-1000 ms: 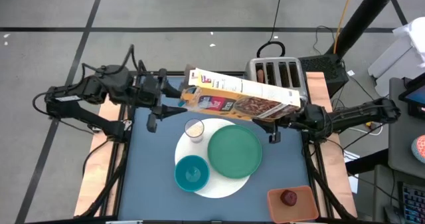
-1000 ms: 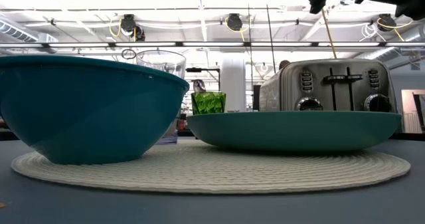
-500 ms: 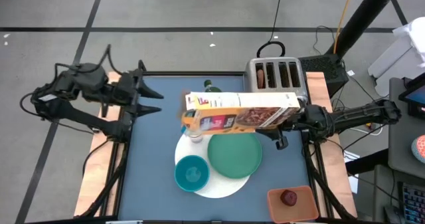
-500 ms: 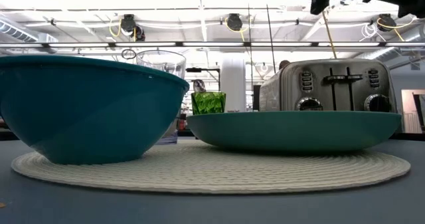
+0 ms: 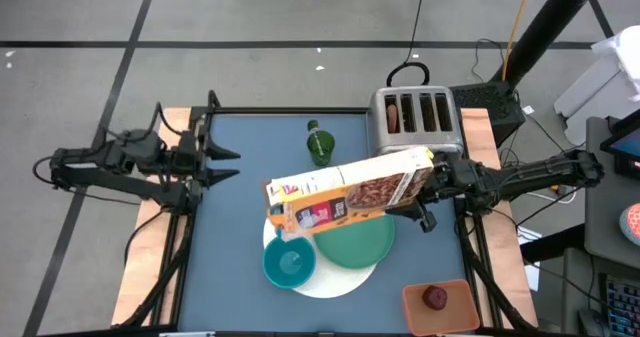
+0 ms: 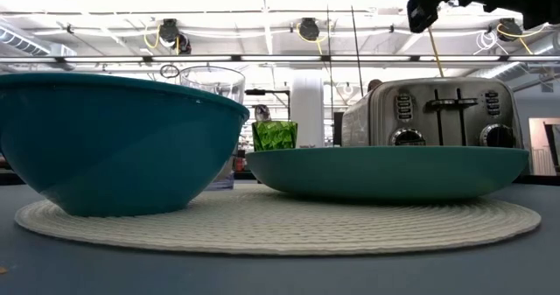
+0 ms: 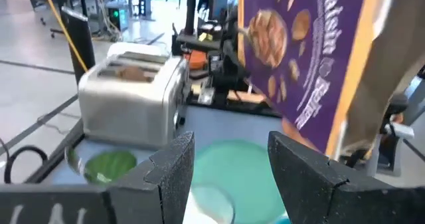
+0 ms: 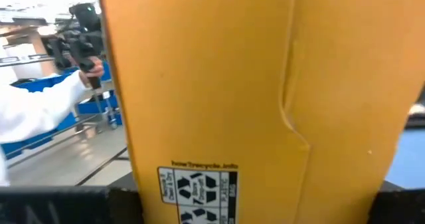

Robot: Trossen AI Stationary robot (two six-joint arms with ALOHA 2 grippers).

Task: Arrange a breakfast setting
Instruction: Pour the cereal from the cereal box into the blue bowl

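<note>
Right gripper (image 5: 432, 177) clamped on a cereal box (image 5: 345, 189), held tilted in the air over the breakfast setting.

The box hangs above the teal bowl (image 5: 289, 262) and green plate (image 5: 355, 239), which sit on the white round placemat (image 5: 330, 277). The green cup (image 5: 319, 143) stands near the toaster (image 5: 415, 115). A red fruit (image 5: 434, 297) lies in the orange tray (image 5: 412, 312). The left gripper (image 5: 222, 164) waits at the table's left edge, fingers (image 7: 174, 177) apart, holding nothing.

One cereal box (image 5: 350, 191), one plate (image 5: 358, 239), one bowl (image 5: 289, 262), one toaster (image 5: 416, 114), two cups (image 5: 319, 143).
</note>
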